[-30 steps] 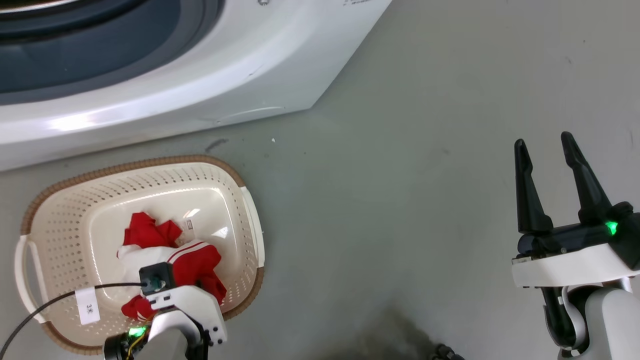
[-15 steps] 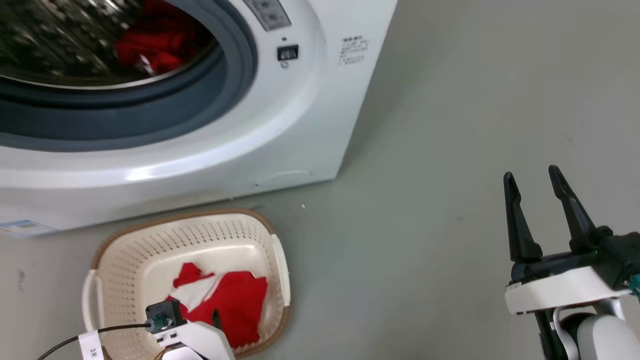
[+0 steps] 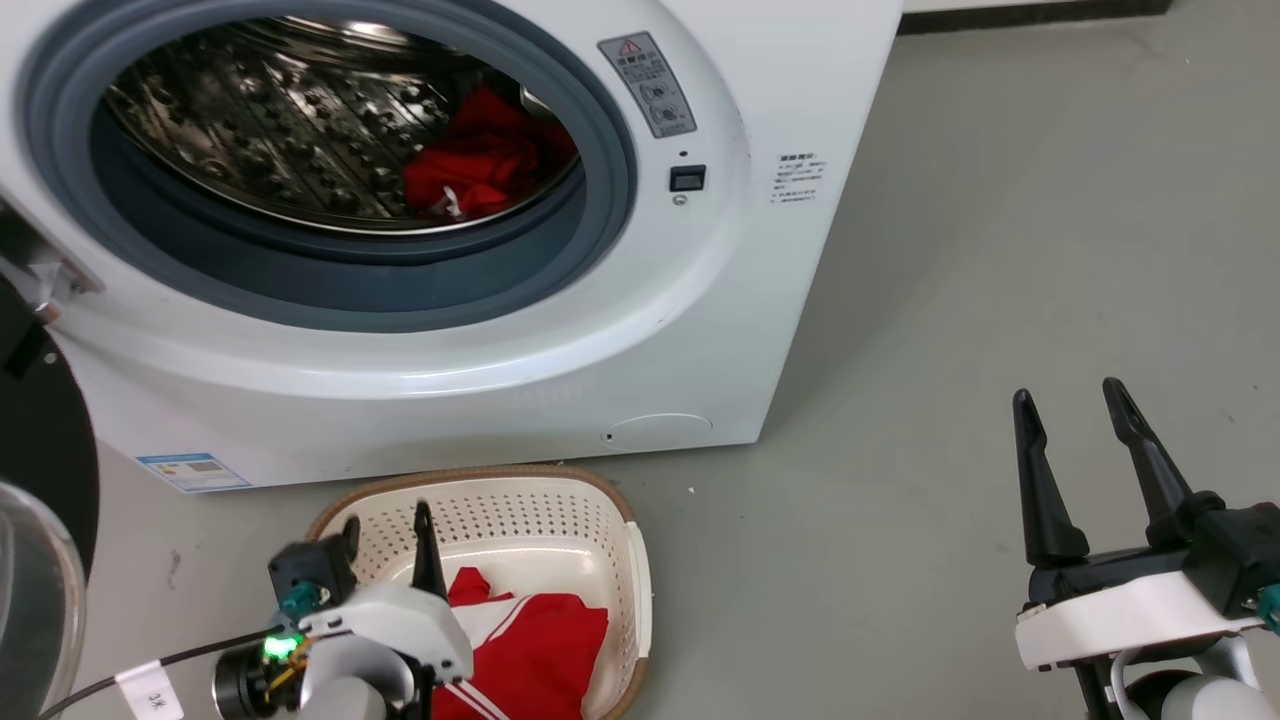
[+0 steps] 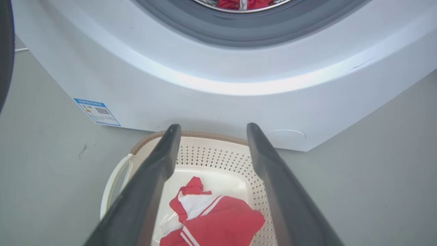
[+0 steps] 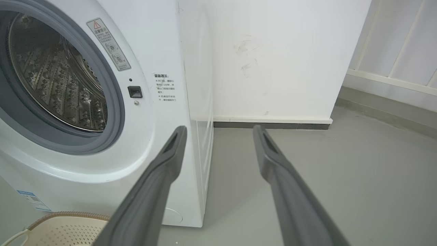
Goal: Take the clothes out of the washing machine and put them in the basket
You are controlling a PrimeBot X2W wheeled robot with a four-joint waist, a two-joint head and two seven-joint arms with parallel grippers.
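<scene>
The washing machine point(image 3: 560, 330) stands with its door open, and red clothes point(image 3: 485, 165) lie deep in the steel drum point(image 3: 270, 130). On the floor in front of it sits the basket point(image 3: 520, 492), holding red clothes with white stripes point(image 3: 545, 650). My left gripper point(image 3: 387, 515) hangs open and empty above the basket's near left side. The left wrist view has its fingers point(image 4: 213, 126) framing the basket point(image 4: 218, 155) and the clothes point(image 4: 222, 218) lying in it. My right gripper point(image 3: 1067, 392) is open and empty over bare floor, right of the machine point(image 5: 164, 112).
The black-rimmed glass door point(image 3: 40, 500) hangs open at the left edge. Grey floor point(image 3: 950, 300) stretches right of the machine. A white wall with a baseboard point(image 5: 273, 120) stands behind it. A tagged cable point(image 3: 140, 680) trails from my left wrist.
The head camera has tilted up, bringing the drum and its red clothes into view. My left gripper has lifted off the clothes in the basket, fingers now showing. The right gripper has also risen, still open.
</scene>
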